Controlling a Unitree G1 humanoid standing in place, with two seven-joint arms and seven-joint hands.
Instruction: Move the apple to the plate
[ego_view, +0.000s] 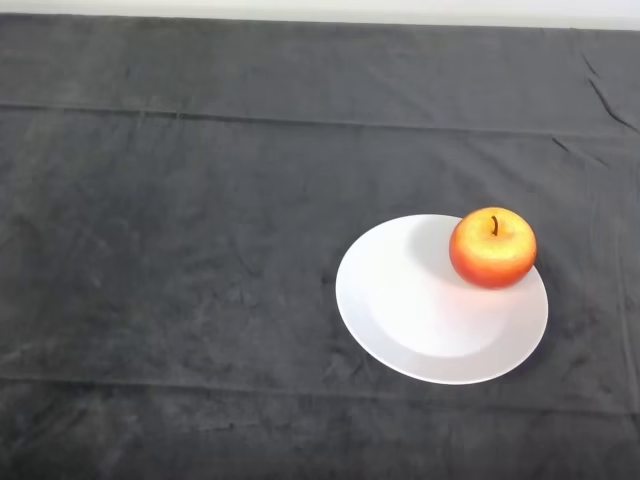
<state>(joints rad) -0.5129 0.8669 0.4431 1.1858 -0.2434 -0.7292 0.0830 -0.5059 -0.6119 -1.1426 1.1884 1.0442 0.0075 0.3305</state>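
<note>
A red and yellow apple (492, 248) with a short dark stem stands upright on the far right rim of a round white plate (410, 310). The plate lies flat on the dark cloth, right of the middle of the head view. The apple casts a soft shadow onto the plate's left side.
The dark cloth (180, 250) covers the whole table, with faint creases and a fold line running across the far side. A pale strip of wall (320, 8) shows beyond the table's far edge.
</note>
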